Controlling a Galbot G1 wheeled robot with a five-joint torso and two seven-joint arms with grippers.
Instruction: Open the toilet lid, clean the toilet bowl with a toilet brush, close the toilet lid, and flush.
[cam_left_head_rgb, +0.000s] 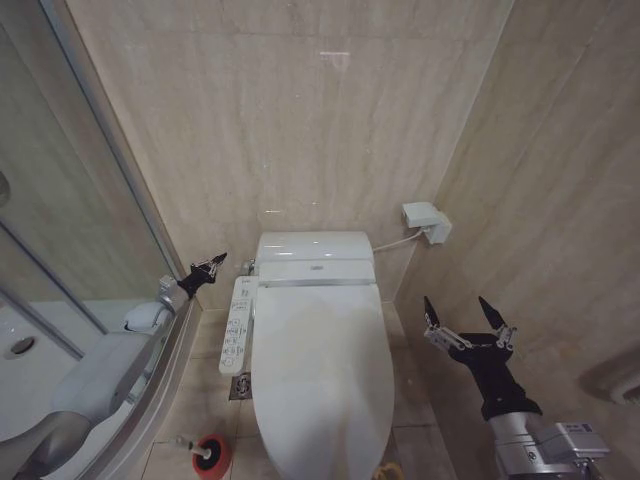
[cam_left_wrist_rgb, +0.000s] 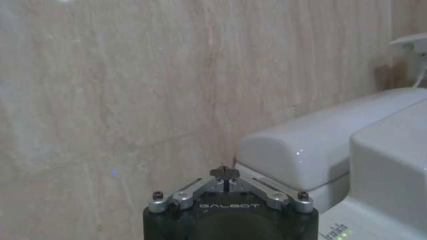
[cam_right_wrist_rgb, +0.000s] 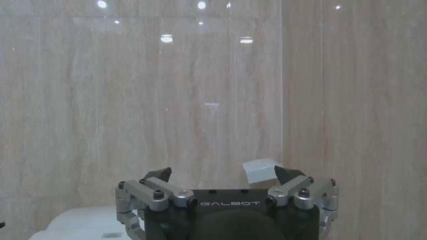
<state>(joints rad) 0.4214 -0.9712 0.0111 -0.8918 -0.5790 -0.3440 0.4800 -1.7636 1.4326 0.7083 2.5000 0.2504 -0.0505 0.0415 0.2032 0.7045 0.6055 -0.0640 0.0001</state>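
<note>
White lid: toilet lid (cam_left_head_rgb: 322, 370) down over bowl.
Brush: toilet brush (cam_left_head_rgb: 192, 444) in red holder (cam_left_head_rgb: 213, 456), floor left of toilet.
L gripper (cam_left_head_rgb: 212, 264): fingers together, near tank (cam_left_head_rgb: 314, 246).
R gripper (cam_left_head_rgb: 468, 318): fingers apart, right of toilet.

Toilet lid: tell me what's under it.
The toilet lid lies closed, so the bowl and seat beneath are hidden. Only the lid's white top shows.
</note>
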